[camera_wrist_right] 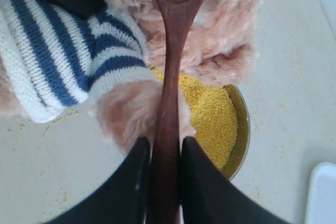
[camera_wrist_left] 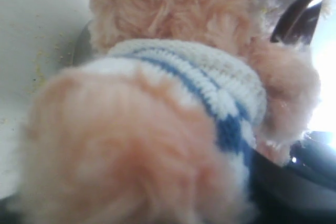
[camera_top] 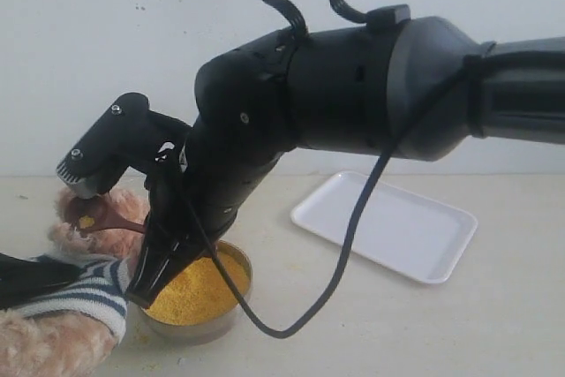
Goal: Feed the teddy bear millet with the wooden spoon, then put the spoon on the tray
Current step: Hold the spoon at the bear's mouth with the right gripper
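Observation:
My right gripper is shut on the handle of the wooden spoon. The spoon's bowl carries a little millet and is up against the teddy bear's face. The teddy bear, in a striped shirt, is at the near left beside the metal bowl of millet. A black finger of my left gripper lies across the bear's shirt. The bear's fur fills the left wrist view and hides the jaws. The white tray lies to the right.
My right arm reaches across the middle of the exterior view, with a black cable looping down near the bowl. Loose yellow grains are scattered on the pale tabletop. A white wall stands behind.

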Controlling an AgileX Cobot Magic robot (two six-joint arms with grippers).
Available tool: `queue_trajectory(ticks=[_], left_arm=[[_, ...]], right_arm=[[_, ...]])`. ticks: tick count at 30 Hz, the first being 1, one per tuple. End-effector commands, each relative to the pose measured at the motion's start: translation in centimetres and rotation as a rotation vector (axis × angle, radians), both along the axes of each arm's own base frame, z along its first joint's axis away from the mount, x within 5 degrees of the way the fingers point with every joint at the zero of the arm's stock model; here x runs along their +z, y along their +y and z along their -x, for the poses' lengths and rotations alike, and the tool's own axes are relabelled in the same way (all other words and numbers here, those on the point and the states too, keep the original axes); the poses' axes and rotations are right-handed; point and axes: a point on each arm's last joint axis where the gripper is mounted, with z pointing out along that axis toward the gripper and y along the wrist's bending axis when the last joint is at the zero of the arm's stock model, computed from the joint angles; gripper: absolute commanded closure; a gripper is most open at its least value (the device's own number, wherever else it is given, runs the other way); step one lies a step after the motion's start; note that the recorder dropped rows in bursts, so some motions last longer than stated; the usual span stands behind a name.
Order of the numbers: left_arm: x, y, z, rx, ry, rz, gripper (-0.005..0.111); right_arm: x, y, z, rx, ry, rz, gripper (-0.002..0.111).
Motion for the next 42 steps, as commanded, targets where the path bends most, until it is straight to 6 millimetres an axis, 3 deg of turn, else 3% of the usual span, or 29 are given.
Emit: queue_trajectory(ticks=[1,12,22,42], left_arm=[[0.5,-0.1,0.1,-0.002,-0.029,0.029,0.103],[0.5,-0.1,0.1,-0.003,-0.033,0.026,0.103],[0.5,-0.1,0.1,-0.003,-0.033,0.026,0.103],[0.5,-0.1,0.1,-0.003,-0.033,0.026,0.103]], right_arm=[[0.3,0.0,-0.1,0.001,-0.028,0.0,0.108],[0.5,0.1,-0.4,0.005,-0.116,0.035,0.108],[1.1,2.0,2.3,0.054,-0.3,0.129,0.108],[1.2,1.2,1.7,-0.006,-0.348,0.216,0.108]])
